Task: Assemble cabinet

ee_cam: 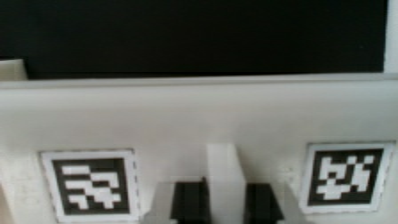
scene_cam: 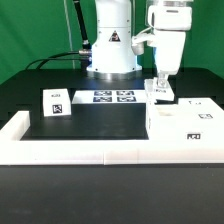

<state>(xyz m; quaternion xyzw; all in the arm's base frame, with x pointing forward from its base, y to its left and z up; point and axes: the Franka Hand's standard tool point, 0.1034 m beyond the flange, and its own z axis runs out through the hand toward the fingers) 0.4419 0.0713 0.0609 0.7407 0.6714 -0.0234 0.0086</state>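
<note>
My gripper point(scene_cam: 160, 87) points straight down behind the large white cabinet box point(scene_cam: 186, 122) at the exterior view's right. It is shut on a small white tagged cabinet piece point(scene_cam: 161, 94) at the cabinet box's back edge. In the wrist view the two black fingers point(ee_cam: 185, 205) flank and touch a thin upright white rib point(ee_cam: 222, 165) of that piece, with a marker tag point(ee_cam: 93, 184) on either side; the gripper point(ee_cam: 222, 198) sits low in that view. Another small white tagged block point(scene_cam: 55, 103) stands apart at the exterior view's left.
The marker board point(scene_cam: 112, 97) lies flat in front of the robot base point(scene_cam: 110, 50). A low white rail point(scene_cam: 90, 150) frames the black mat along the front and left. Cables hang behind the base.
</note>
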